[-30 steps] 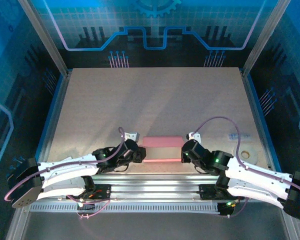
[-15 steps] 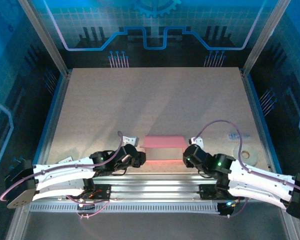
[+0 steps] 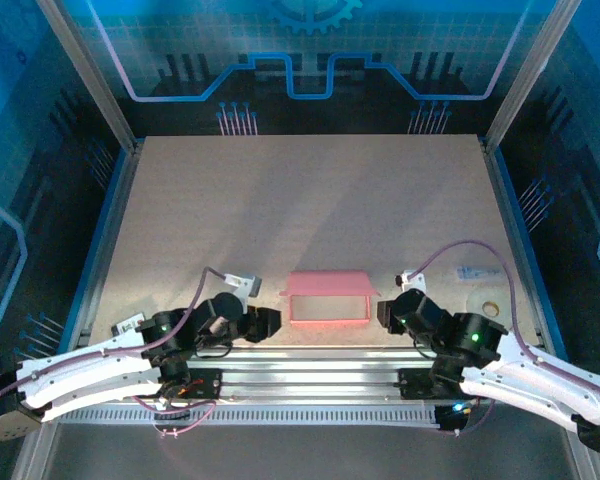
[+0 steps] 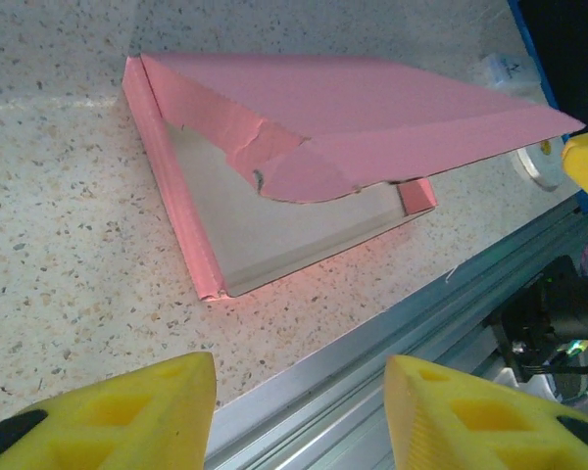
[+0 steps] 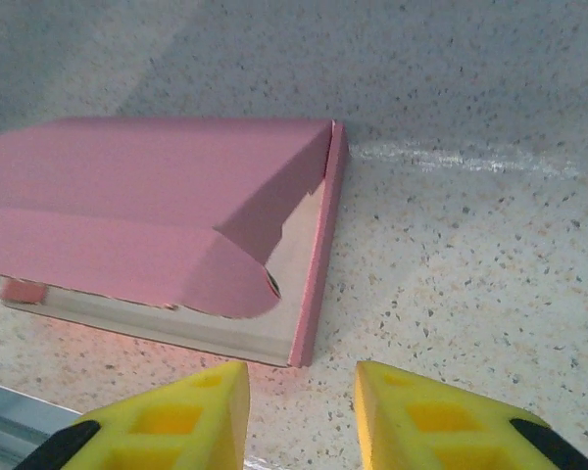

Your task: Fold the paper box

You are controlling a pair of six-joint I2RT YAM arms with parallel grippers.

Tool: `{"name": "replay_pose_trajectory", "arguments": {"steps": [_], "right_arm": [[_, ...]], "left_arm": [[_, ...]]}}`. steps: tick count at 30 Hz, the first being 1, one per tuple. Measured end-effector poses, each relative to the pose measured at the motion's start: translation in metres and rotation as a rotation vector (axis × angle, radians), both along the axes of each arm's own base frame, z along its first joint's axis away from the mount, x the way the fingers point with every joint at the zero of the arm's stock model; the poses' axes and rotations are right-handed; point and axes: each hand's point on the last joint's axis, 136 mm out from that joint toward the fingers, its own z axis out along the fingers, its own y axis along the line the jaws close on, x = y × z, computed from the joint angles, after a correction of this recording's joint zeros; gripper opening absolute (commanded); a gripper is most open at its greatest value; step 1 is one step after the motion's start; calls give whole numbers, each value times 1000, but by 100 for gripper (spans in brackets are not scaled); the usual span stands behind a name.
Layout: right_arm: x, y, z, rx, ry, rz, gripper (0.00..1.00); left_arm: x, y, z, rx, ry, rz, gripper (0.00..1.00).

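Left of the paper box (image 3: 327, 298) the left end effector (image 3: 265, 322) is held half open, empty. Right of it the right end effector (image 3: 385, 312) is parted narrowly, empty. The box lies between them on the counter (image 3: 300, 200), lid (image 4: 372, 108) raised. The lid should be pressed down evenly, and its front flap (image 4: 304, 176) tucked inside.

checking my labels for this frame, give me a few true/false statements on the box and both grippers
1. The paper box is part open, its top flap raised. True.
2. The left gripper is clamped on the paper box. False: its fingers stand open, short of the box.
3. The right gripper holds nothing. True.
4. The paper box lies at the far edge of the table. False: it lies close to the near edge, between the two grippers.
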Motion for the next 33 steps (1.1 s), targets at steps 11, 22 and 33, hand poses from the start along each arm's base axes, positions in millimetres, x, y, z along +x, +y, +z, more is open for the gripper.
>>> {"name": "replay_pose_trajectory", "arguments": {"steps": [11,22,33], "right_arm": [[22,3,44,80,6,-31,50],[33,37,23,172,156,36,56],[30,43,4,191,218,48,58]], "left_arm": [[41,5,37,27,41,115,60],[54,-15,6,79,179,81,62],[60,-38,-1,22,225,41,63]]}}
